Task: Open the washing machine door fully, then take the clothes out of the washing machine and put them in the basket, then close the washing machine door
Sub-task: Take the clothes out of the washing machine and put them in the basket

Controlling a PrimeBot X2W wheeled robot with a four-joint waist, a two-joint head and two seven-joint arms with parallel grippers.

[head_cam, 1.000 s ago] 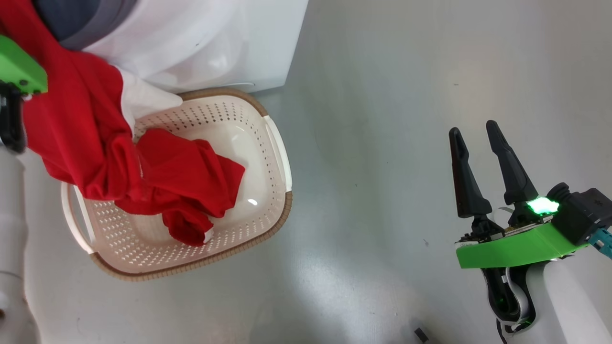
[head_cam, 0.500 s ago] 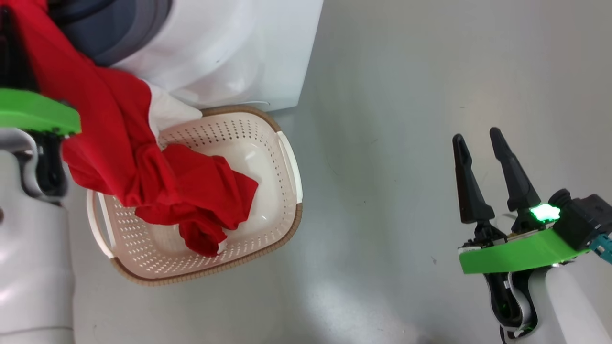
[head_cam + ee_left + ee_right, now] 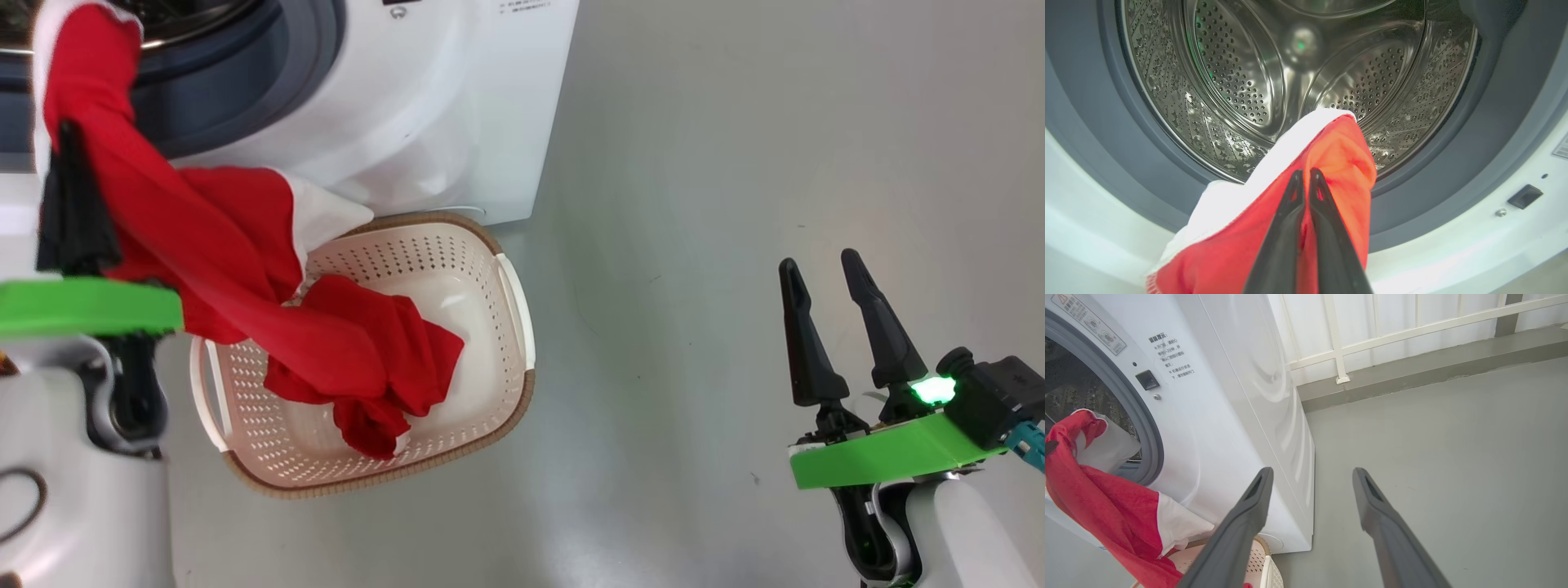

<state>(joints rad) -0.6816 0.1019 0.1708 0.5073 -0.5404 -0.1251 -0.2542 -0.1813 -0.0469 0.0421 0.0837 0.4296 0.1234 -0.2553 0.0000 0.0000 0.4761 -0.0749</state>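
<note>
My left gripper (image 3: 67, 143) is shut on the red clothes (image 3: 229, 245), holding a white-panelled end up in front of the washing machine (image 3: 424, 106). The fabric hangs down from there, and its lower folds lie in the cream basket (image 3: 424, 253) on the floor below. In the left wrist view the shut left gripper (image 3: 1303, 172) pinches the clothes (image 3: 1339, 155) before the bare steel drum (image 3: 1237, 81). My right gripper (image 3: 819, 261) stands open over the floor, holding nothing. The right wrist view has the right gripper (image 3: 1312, 471), the clothes (image 3: 1098, 502) and the washing machine (image 3: 1229, 396). The washing machine door is out of view.
Grey floor (image 3: 694, 204) stretches to the right of the basket and washer. A white railing (image 3: 1392, 335) and a low grey kerb (image 3: 1412, 375) run behind the machine. A basket corner (image 3: 1263, 563) sits against the washer's base.
The head view has shifted and takes in more of the washer's opening. My left gripper, still shut on the clothes, has drawn back toward me. The right gripper stays open.
</note>
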